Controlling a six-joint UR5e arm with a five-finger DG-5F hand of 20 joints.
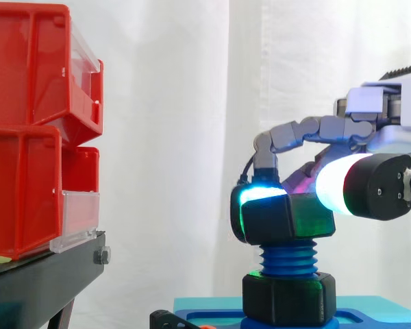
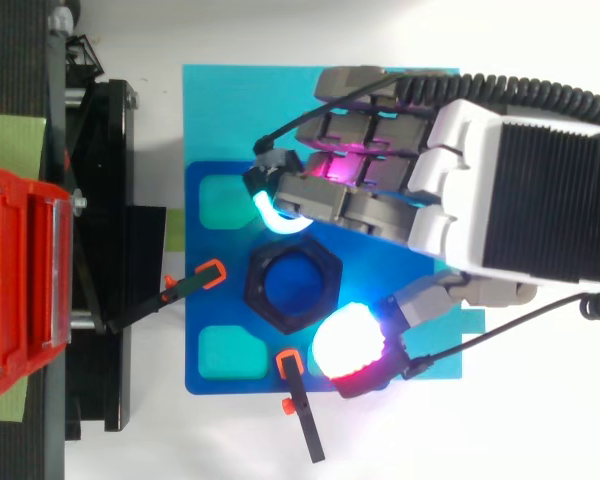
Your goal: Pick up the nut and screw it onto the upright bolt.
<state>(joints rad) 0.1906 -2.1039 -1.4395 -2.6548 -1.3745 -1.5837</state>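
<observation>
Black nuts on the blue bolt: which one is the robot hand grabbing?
The upper black hexagonal nut, atop the blue threaded bolt: the hand pinches it between glowing pads. The lower black nut sits untouched at the bolt's base.

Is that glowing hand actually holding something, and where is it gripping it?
Yes, it looks so: the black nut atop the blue bolt, pinched on opposite sides between the hand's finger and thumb.
</observation>
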